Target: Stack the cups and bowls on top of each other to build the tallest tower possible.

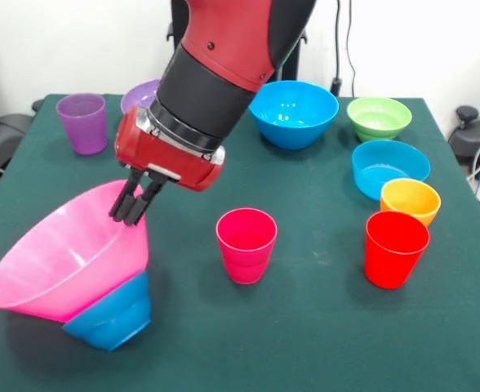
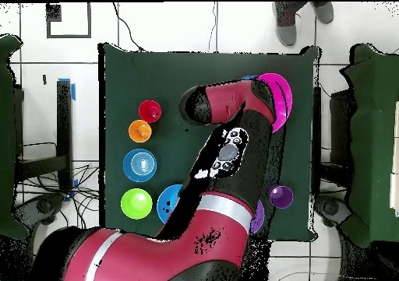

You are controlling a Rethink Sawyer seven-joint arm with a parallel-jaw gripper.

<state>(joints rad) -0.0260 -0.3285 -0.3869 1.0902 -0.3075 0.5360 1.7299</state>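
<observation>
Huge pink bowl (image 1: 56, 261) tilted at near left of the table (image 1: 305, 343), resting on a small blue bowl (image 1: 113, 314). Pinched at its far rim by the gripper (image 1: 134, 208), fingers narrow. Probably mid-placement; next, level it and let go. Magenta cup (image 1: 246, 243) just right, red cup (image 1: 396, 247) well apart.

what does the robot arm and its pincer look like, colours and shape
The thick, rounded arm has glossy red shells over black sections. Its wrist is a red block ringed by a silver band, with a small dark pincer of narrow black fingers below. From overhead, a white band crosses the red shell.
</observation>
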